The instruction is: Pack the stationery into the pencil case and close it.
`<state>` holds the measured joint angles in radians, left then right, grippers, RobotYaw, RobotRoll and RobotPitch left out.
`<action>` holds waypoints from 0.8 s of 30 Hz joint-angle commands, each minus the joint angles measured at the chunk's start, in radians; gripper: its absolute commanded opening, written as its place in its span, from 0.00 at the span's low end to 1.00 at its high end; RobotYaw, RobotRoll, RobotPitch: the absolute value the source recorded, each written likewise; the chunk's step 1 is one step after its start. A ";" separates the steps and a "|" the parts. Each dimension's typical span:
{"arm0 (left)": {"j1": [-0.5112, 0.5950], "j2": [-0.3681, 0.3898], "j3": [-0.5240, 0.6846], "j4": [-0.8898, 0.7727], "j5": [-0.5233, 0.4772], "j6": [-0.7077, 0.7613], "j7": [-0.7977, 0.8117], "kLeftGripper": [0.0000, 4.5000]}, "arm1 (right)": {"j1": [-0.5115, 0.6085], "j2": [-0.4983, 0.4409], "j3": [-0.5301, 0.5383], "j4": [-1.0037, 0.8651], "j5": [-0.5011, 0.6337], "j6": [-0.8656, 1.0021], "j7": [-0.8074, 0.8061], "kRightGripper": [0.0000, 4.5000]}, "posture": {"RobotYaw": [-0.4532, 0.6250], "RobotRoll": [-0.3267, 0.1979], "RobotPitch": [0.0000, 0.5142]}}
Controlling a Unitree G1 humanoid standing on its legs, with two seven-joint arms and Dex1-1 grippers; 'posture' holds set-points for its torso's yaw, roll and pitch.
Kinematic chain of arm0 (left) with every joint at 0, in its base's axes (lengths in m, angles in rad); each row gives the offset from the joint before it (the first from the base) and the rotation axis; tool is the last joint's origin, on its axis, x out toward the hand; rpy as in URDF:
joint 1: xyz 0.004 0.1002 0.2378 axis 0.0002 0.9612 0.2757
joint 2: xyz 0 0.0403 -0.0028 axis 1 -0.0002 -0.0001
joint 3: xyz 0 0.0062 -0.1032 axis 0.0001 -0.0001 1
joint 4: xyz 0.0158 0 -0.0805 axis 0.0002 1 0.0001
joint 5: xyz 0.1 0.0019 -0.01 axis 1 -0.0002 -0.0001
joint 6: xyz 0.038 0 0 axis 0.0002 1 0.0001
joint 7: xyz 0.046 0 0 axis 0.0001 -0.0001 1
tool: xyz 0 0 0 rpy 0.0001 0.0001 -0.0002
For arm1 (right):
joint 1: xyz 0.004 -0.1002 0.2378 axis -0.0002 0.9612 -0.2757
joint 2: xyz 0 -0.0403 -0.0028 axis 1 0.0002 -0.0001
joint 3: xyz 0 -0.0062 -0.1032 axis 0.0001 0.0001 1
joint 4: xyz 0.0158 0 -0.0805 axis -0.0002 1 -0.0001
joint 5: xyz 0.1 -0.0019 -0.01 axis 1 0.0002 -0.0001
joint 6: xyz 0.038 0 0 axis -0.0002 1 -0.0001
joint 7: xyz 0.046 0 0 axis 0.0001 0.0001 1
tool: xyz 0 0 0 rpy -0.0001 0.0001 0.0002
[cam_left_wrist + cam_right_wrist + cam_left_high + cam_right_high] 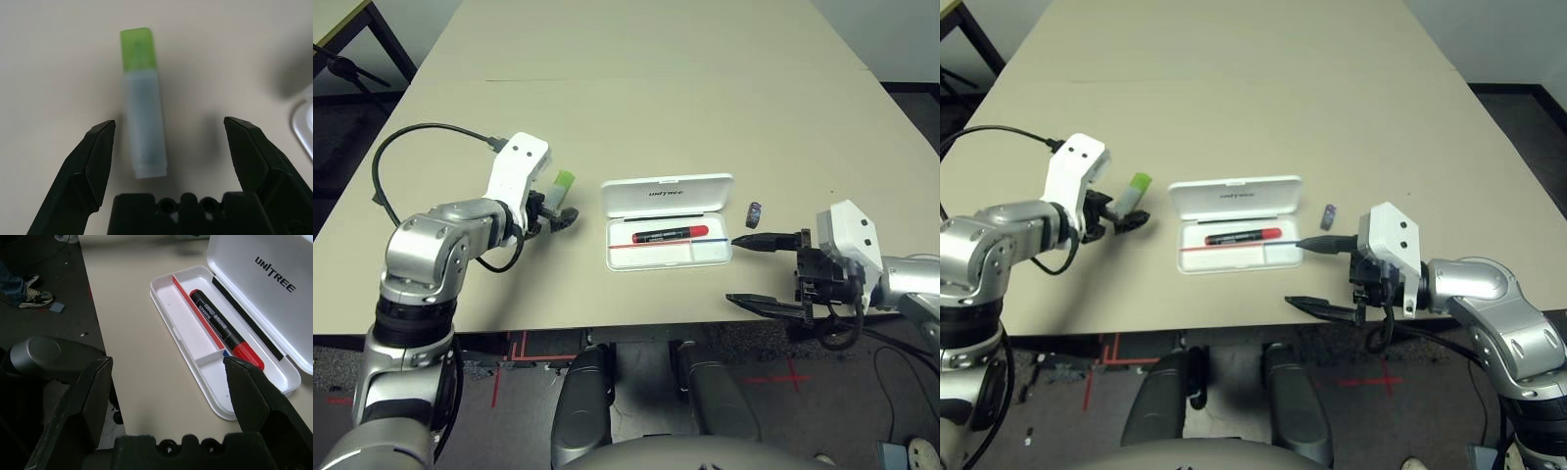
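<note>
**Status: marker in tray, highlighter and small piece on table**

The pencil case (668, 220) lies open, lid back. The red marker (670, 234) rests in its tray. The left gripper (168, 139) has fingers spread either side of the green-capped highlighter (143, 132), not touching it. The right gripper (168, 404), fingers apart, sits near the case's right end. The dark stubby piece (754, 213) lies just right of the case.

Table (636, 88): highlighter (562, 187), pencil case (669, 221), dark piece (754, 214)
</note>
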<state>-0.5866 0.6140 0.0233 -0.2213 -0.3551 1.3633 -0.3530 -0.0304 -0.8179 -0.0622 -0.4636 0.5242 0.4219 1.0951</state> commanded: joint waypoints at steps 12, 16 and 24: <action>-0.092 -0.029 -0.071 0.271 0.057 -0.146 -0.038 1.00 | 0.025 0.014 0.042 -0.002 -0.038 -0.047 -0.010 0.99 | 0.36 0.62 0.36; -0.102 -0.048 -0.085 0.315 0.072 -0.179 -0.038 1.00 | 0.025 0.019 0.052 -0.009 -0.044 -0.049 -0.019 0.99 | 0.36 0.62 0.36; -0.101 -0.062 -0.098 0.371 0.090 -0.222 -0.053 1.00 | 0.019 0.017 0.058 -0.009 -0.046 -0.054 -0.026 0.99 | 0.34 0.62 0.36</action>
<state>-0.6934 0.5592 -0.0577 0.1275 -0.2824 1.1410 -0.4001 -0.0158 -0.8020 -0.0131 -0.4644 0.4808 0.3748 1.0719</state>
